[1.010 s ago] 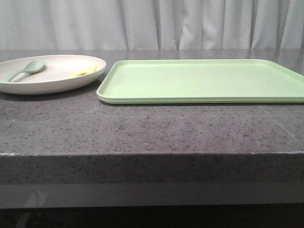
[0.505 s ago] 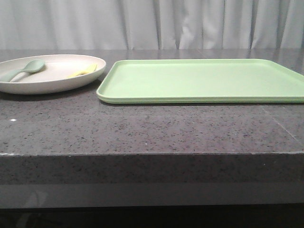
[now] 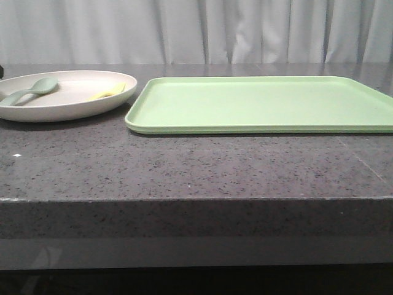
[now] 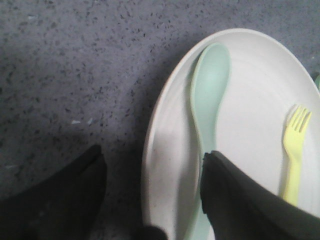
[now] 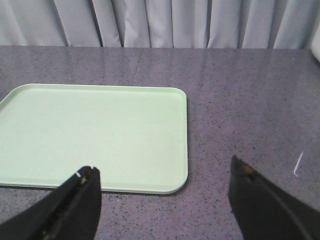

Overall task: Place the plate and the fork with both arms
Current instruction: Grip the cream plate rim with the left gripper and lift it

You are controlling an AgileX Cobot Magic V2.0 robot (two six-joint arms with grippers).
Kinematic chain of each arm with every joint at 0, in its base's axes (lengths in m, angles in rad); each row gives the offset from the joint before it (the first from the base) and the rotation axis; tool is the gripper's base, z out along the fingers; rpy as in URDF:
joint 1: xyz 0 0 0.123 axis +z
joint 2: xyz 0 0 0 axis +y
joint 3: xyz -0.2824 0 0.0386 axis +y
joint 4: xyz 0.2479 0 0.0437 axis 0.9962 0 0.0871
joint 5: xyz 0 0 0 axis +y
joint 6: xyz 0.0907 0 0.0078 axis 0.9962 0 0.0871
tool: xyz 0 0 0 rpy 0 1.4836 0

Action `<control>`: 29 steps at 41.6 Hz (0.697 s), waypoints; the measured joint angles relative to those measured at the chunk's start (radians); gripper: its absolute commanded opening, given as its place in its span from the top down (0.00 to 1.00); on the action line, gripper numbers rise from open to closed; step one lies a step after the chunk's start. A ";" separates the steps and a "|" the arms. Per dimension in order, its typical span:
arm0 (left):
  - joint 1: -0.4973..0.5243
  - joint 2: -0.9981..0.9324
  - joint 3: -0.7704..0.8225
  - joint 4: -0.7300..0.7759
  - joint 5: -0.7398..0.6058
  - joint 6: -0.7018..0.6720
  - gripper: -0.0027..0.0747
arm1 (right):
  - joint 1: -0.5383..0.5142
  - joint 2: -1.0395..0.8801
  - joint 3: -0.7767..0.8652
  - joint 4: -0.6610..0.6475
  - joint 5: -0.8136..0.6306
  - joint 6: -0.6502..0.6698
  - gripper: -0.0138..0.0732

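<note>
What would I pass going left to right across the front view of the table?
spoon → fork, both lying in the plate → green tray

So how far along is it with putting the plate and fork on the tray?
Nothing looks placed yet: the tray is bare. The plate sits on the table beside the tray, with the fork and a spoon lying in it. In hand: the left gripper is open, straddling the plate's rim. The right gripper hangs open near the tray, holding nothing. Both moves remain.
</note>
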 measured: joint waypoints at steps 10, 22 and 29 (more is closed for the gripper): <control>-0.024 0.062 -0.034 -0.005 0.022 0.002 0.65 | 0.000 0.000 0.000 0.000 0.000 0.000 0.21; -0.024 0.069 -0.034 -0.005 0.029 0.003 0.96 | 0.000 0.000 0.000 -0.002 0.000 0.000 0.21; -0.024 0.069 -0.034 -0.002 0.038 0.004 0.99 | 0.000 0.000 0.000 -0.002 0.000 0.000 0.21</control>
